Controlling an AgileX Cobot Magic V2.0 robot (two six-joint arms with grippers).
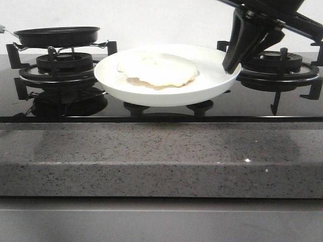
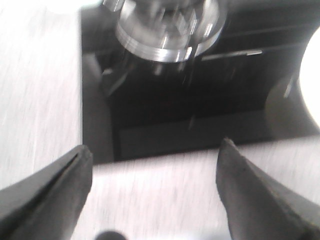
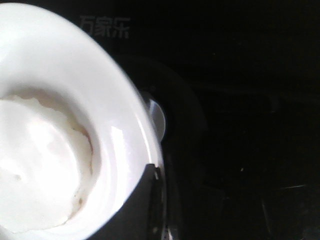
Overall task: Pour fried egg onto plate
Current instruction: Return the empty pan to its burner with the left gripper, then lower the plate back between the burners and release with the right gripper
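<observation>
Front view, surface: black glass hob (image 1: pixel 166 113) set behind a speckled grey stone table (image 1: pixel 151 156) edge; plain pale wall behind. Two cast-iron burner grates, one on the side away from the right gripper (image 1: pixel 60 70), one directly beneath and behind that gripper (image 1: pixel 282 68).

Item 1: plate (image 1: pixel 166 91), glossy white, raised clear of the hob, its rim clamped by the right gripper (image 1: pixel 233 63); dark fingers close over the rim edge, as the right wrist view confirms at the plate (image 3: pixel 125 150) edge.

Item 2: fried egg (image 1: pixel 157 69), pale cream disc, lying inside the plate, just beside the right gripper, toward the plate's middle; seen again in the right wrist view (image 3: pixel 40 170).

Item 3: black frying pan (image 1: pixel 58 35), on the far grate, well apart from the right gripper.

Item 4: left gripper (image 2: pixel 155 195), left wrist view, blurred; fingers spread wide, nothing between them; hob corner and a metal burner ring (image 2: pixel 165 35) ahead of it.

Writing: faint pale Chinese characters on the hob glass (image 3: pixel 105 27), right wrist view, apparently "万家乐".
</observation>
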